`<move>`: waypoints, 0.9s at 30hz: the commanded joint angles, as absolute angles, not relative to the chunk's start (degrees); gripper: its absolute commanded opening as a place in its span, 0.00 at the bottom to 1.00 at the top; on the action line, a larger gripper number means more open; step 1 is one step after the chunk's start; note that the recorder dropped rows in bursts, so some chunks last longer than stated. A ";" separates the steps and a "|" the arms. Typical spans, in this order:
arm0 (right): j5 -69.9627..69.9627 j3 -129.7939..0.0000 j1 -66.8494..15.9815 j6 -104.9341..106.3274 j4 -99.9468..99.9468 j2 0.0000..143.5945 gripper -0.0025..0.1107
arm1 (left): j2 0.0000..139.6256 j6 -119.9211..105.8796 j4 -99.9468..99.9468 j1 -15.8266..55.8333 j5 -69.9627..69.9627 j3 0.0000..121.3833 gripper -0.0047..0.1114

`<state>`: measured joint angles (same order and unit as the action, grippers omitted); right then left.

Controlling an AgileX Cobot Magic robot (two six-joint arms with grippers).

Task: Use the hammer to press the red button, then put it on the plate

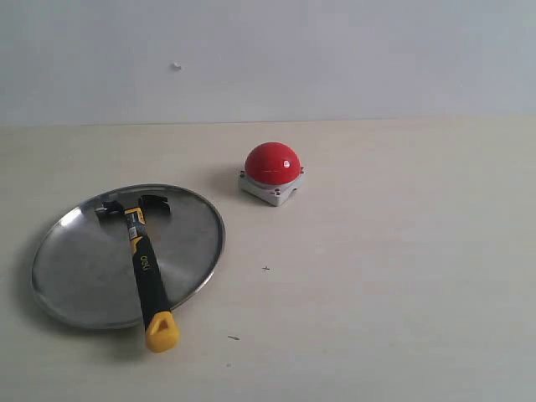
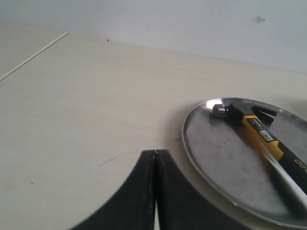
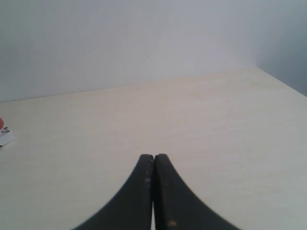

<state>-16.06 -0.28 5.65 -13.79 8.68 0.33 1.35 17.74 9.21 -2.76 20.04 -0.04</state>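
Observation:
The hammer (image 1: 144, 264) lies on the plate (image 1: 75, 260) at the left of the exterior view, dark head toward the back, yellow looped end hanging over the near rim. The red button (image 1: 272, 162) stands on its grey base right of the plate, apart from it. Neither gripper appears in the exterior view. In the left wrist view my left gripper (image 2: 155, 152) is shut and empty, beside the plate (image 2: 216, 158) that carries the hammer (image 2: 259, 133). My right gripper (image 3: 154, 156) is shut and empty over bare table; a sliver of the red button (image 3: 1, 123) shows at the frame's edge.
A light wooden table (image 1: 394, 285) meets a plain white wall (image 1: 335, 50) behind. A few small dark specks (image 1: 266, 269) mark the tabletop in front of the button.

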 commanded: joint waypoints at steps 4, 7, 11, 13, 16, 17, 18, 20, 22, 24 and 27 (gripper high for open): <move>-15.72 0.00 6.02 -13.64 8.88 0.00 0.02 | 1.06 15.11 9.77 -2.84 19.59 0.00 0.04; -15.72 0.00 6.02 -13.64 8.88 0.00 0.02 | 1.06 14.97 9.77 -2.84 19.59 0.00 0.04; -15.72 0.00 6.02 -13.64 8.88 0.00 0.02 | 1.06 14.62 9.77 -2.84 19.49 0.00 0.04; -15.72 0.00 6.02 -13.64 8.88 0.00 0.02 | 1.06 14.02 9.77 -2.84 19.49 0.00 0.04; -15.72 0.00 6.02 -13.64 8.88 0.00 0.02 | 1.06 14.07 9.77 -2.84 19.38 0.00 0.04; -15.72 0.00 6.02 -13.64 8.88 0.00 0.02 | 1.06 14.07 9.77 -2.84 19.38 0.00 0.04; -15.72 0.00 6.02 -13.64 8.88 0.00 0.02 | 1.06 14.07 9.77 -2.84 19.38 0.00 0.04; -15.72 0.00 6.02 -13.64 8.88 0.00 0.02 | 1.06 14.07 9.77 -2.84 19.38 0.00 0.04; -15.72 0.00 6.02 -13.64 8.88 0.00 0.02 | 1.06 14.07 9.77 -2.84 19.38 0.00 0.04; -15.72 0.00 6.02 -13.64 8.88 0.00 0.02 | 1.06 14.07 9.77 -2.84 19.38 0.00 0.04; -15.72 0.00 6.02 -13.64 8.88 0.00 0.02 | 1.06 13.95 9.77 -2.84 19.38 0.00 0.04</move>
